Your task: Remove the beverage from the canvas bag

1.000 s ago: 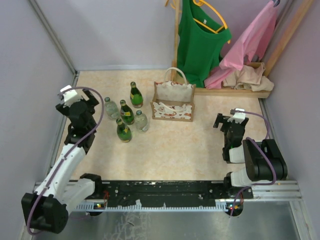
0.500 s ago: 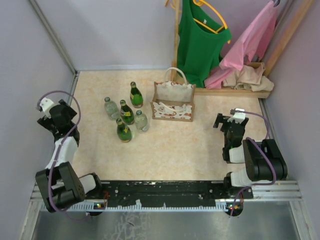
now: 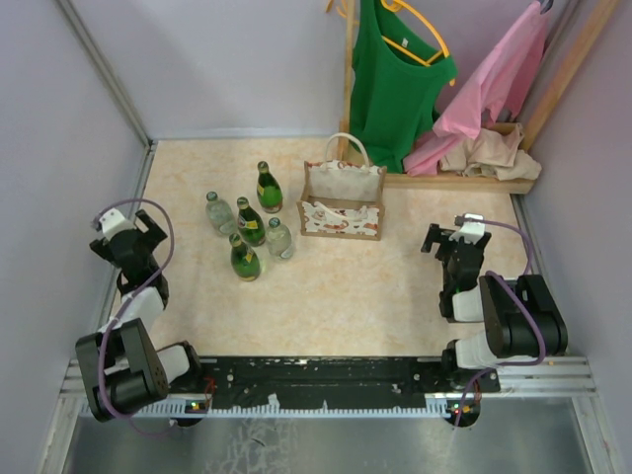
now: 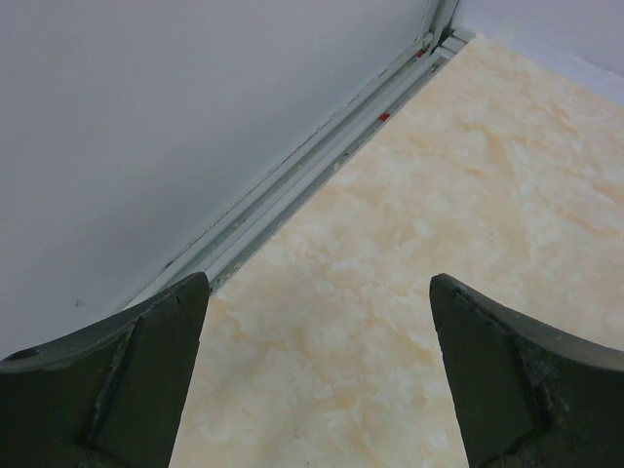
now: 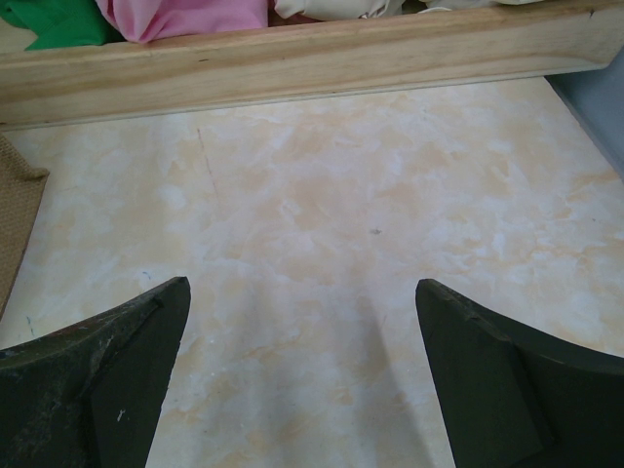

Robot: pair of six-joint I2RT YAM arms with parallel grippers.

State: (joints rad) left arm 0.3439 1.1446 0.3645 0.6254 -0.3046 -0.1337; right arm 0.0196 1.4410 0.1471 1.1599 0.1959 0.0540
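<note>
The cream canvas bag, with white loop handles and a red-and-dark print, stands upright at the back middle of the table. Its inside is visible in the top view. Several glass beverage bottles, green and clear, stand in a cluster just left of the bag. My left gripper is open and empty at the left table edge, well left of the bottles. In the left wrist view the left gripper frames only bare tabletop and the wall rail. My right gripper is open and empty, right of the bag.
A wooden rack base runs along the back right, with a green shirt and pink cloth hanging above and a beige cloth heap on it. Grey walls close in the left and right sides.
The left arm has pulled back from beside the bottles and folded up at the left table edge, gripper still open. The right arm and the bottles have not moved.
</note>
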